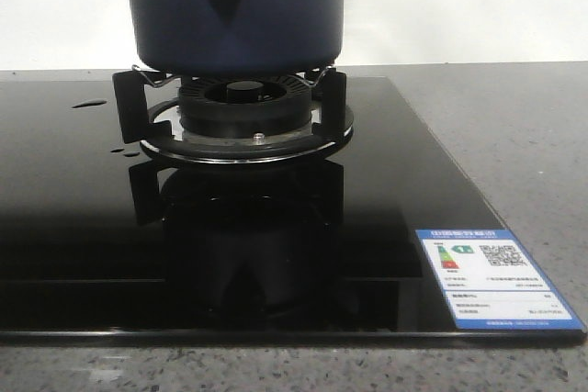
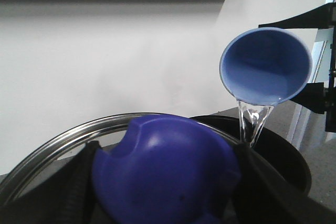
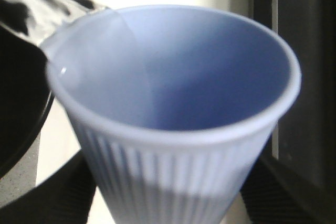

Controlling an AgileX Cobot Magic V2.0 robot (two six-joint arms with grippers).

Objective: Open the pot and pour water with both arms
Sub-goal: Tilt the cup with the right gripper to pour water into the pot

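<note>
Left wrist view, right gripper pinching tilted cup, water streaming into pot; left gripper clamping lid

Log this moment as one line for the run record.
phase: pouring | right gripper: tilting cup, water falling into pot | left gripper: holding lid off | pot on burner

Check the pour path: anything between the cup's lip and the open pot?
Nothing visible. In the left wrist view the cup is tilted above the pot, and the water falls from its lip straight into the opening. The lid, held by the left gripper, is off to the side, clear of the stream.
</note>
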